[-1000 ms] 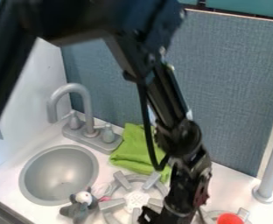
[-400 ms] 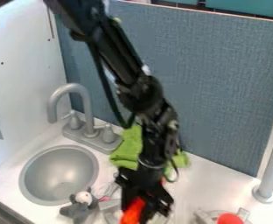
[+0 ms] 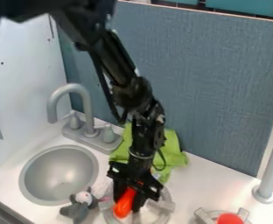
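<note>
Orange toy (image 3: 124, 204) held between our gripper's (image 3: 129, 203) fingers at the six o'clock burner (image 3: 166, 205), we judge the grasp done, the release left.

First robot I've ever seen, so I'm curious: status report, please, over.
Gripper closed on an orange object. Green cloth behind the arm, grey plush toy beside the sink; neither seems in the way.
</note>
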Action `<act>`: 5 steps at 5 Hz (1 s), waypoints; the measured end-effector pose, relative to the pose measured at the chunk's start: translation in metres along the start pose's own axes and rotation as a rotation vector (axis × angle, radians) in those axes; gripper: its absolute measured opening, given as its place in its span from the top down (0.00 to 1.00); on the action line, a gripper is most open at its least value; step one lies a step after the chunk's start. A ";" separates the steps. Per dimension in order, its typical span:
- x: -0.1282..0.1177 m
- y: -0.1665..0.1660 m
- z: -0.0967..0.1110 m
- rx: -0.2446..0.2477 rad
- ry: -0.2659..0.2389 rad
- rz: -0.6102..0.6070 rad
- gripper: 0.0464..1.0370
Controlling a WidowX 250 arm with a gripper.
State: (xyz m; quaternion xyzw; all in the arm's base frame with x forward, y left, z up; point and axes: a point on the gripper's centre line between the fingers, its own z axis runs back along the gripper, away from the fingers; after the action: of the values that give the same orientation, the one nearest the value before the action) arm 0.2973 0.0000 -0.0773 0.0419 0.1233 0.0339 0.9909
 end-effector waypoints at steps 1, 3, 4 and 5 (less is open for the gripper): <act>0.009 -0.005 -0.006 -0.029 -0.006 0.029 0.49; 0.017 0.002 -0.010 -0.036 0.031 0.065 0.49; 0.009 0.002 -0.009 -0.038 0.043 0.066 0.43; 0.004 0.000 -0.010 -0.049 0.058 0.052 0.15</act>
State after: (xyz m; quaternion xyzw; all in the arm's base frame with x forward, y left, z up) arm 0.2990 0.0011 -0.0877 0.0199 0.1502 0.0637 0.9864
